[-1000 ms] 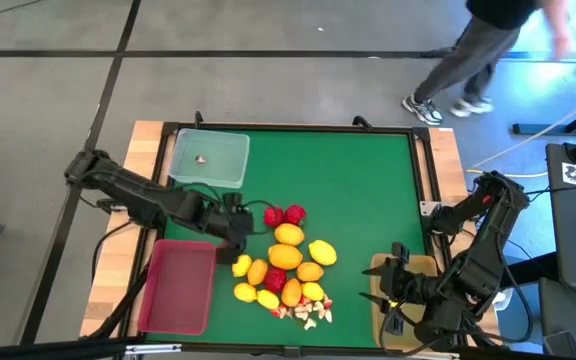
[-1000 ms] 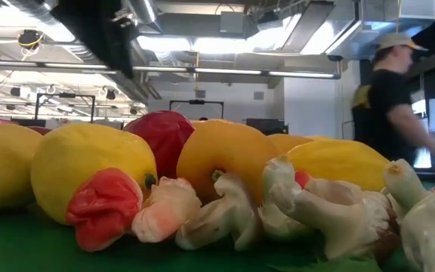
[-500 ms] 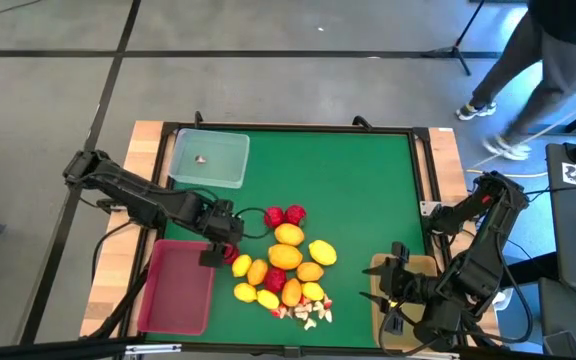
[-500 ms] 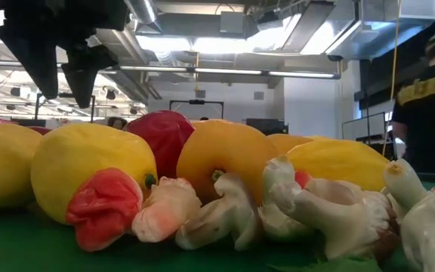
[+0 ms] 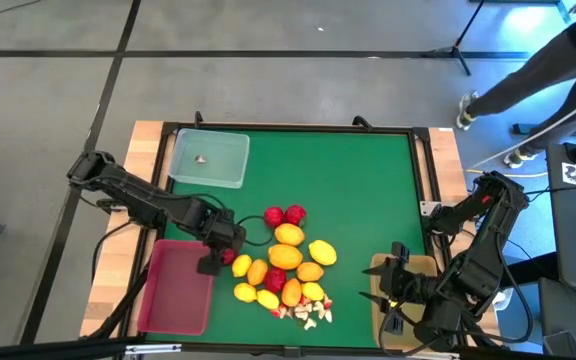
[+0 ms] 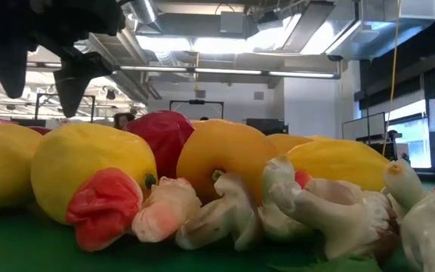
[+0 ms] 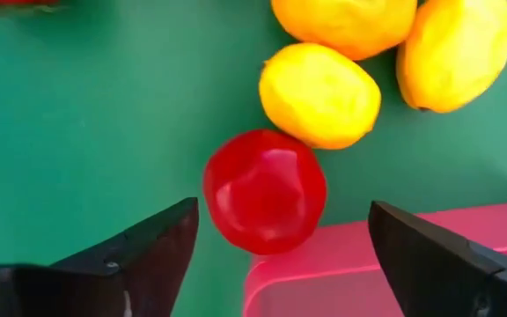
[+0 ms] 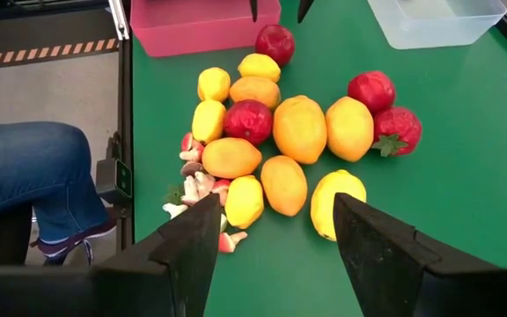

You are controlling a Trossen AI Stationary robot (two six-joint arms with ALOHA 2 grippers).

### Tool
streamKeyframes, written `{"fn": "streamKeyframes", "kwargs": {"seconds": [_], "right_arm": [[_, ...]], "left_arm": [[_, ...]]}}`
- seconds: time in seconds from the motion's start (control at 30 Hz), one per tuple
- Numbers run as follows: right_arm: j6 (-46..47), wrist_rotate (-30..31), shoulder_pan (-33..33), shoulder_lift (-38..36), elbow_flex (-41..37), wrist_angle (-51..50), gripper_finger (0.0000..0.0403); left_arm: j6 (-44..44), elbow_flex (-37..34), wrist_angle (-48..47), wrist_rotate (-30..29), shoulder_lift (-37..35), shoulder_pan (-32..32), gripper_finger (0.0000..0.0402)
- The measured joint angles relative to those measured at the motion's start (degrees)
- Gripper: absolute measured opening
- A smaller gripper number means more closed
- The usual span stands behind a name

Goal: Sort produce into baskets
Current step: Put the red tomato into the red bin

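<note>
Beside the right rim of the pinkish-red basket, near the worktop's front-left corner, the left gripper has swung back from the pile and spread its fingers wide around a red fruit, which touches the basket's wall but lies outside it. By my judgement this fruit still needs sorting. The right gripper waits over the front-right edge, fingers open and empty.

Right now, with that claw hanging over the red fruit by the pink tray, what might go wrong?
The left gripper is open above a round red toy fruit that seems to touch a small yellow lemon-shaped fruit and sits against the pinkish-red plastic tray. Closing could nudge the yellow one, or a finger could catch the tray's rim.
</note>
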Motion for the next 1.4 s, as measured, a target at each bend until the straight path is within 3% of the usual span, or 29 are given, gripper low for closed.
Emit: {"fn": "streamKeyframes", "kwargs": {"seconds": [0.27,0.63,1.07,1.4], "right_arm": [[0.0,-0.02,0.0,0.0,0.0,0.02,0.0221],[0.02,-0.04,0.0,0.0,0.0,0.15,0.0221],[0.26,-0.11,0.0,0.0,0.0,1.07,0.0221],[0.66,-0.13,0.0,0.0,0.0,1.16,0.0221]], "left_arm": [[-0.69,0.0,0.99,-0.68,1.74,-1.22,0.0349],[3.0,0.0,0.77,-1.54,9.29,-1.9,0.0349],[5.48,-1.36,7.14,-2.29,10.35,-1.82,0.0318],[2.34,-2.54,6.37,-4.48,8.29,-1.35,0.0303]]}}
